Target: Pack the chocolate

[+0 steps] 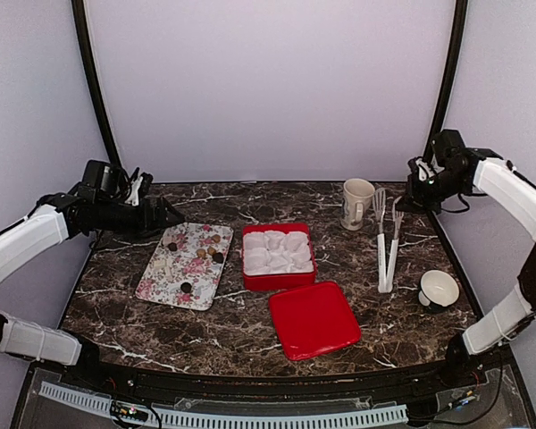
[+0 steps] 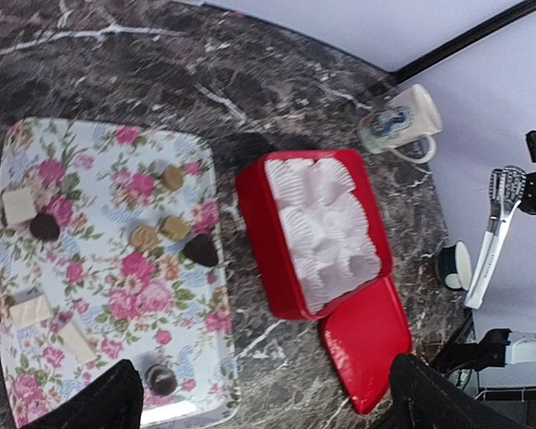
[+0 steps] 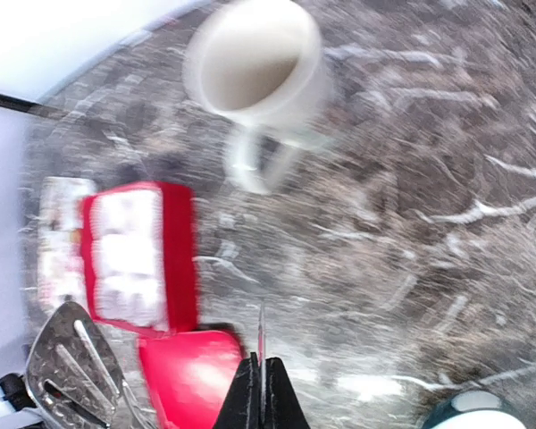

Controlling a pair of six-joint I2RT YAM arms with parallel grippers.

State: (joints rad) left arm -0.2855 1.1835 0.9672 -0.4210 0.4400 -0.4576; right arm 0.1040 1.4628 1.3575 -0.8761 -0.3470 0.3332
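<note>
The chocolate lies on a floral tray (image 1: 161,284): dark pieces (image 2: 44,227) (image 2: 201,249) (image 2: 161,381) and tan pieces (image 2: 172,177) (image 2: 144,237), with pale blocks (image 2: 19,206) among them. From above the chocolate (image 1: 218,257) shows as small dots. My left gripper (image 1: 171,217) (image 2: 268,382) hovers over the tray's far left end, open and empty, its fingers (image 2: 116,402) wide apart. Near the back right corner my right gripper (image 1: 414,195) (image 3: 262,375) hangs above the table, shut. A thin sliver shows between its tips; I cannot tell what it is.
A red box (image 1: 276,280) (image 2: 259,241) (image 3: 180,259) lined with white paper cups stands right of the tray, its red lid (image 1: 314,318) (image 2: 366,340) (image 3: 192,375) flat in front. A mug (image 1: 357,202) (image 3: 255,63), a pair of tongs (image 1: 389,241) and a small bowl (image 1: 439,289) are on the right.
</note>
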